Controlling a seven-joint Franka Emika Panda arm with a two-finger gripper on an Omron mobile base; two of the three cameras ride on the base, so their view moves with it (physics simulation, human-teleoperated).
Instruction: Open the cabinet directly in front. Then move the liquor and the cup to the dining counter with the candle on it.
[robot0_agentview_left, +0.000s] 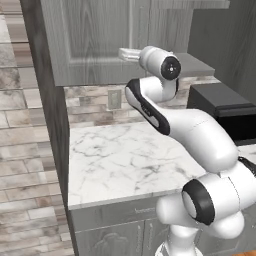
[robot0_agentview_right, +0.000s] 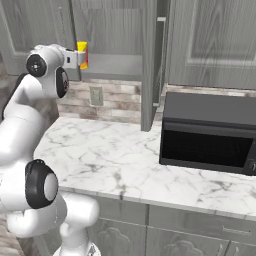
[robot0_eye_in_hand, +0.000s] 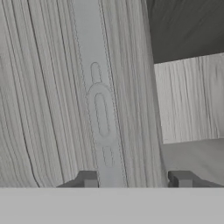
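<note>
The two dark fingertips (robot0_eye_in_hand: 89, 179) are seen lowest and closest in the hand view, standing apart with nothing clamped between them, so the gripper (robot0_eye_in_hand: 136, 179) is parted around empty space. Directly beyond them a grey wood-grain panel of the cabinet (robot0_eye_in_hand: 65, 96) is shown at close range, with a pale band and an oval relief running along it between the tips; to one side of that panel a darker recess and a lighter wood-grain face are visible. In the right base view the white hand is raised to the cabinet's open compartment, and the cup (robot0_agentview_right: 82, 54), bright yellow with a red mark, is seen standing on the grey shelf (robot0_agentview_right: 112, 65) just past the end of the hand; whether it is touched cannot be told. An opened door (robot0_agentview_right: 148, 60) is seen edge-on to the right of the shelf. In the left base view another door (robot0_agentview_left: 45, 90) is swung out on the left, panelled face toward the camera. Below, a marble counter (robot0_agentview_left: 120, 160) with a brick backsplash (robot0_agentview_right: 120, 100) is shown, and a black microwave (robot0_agentview_right: 210, 132) rests on it to the right.
</note>
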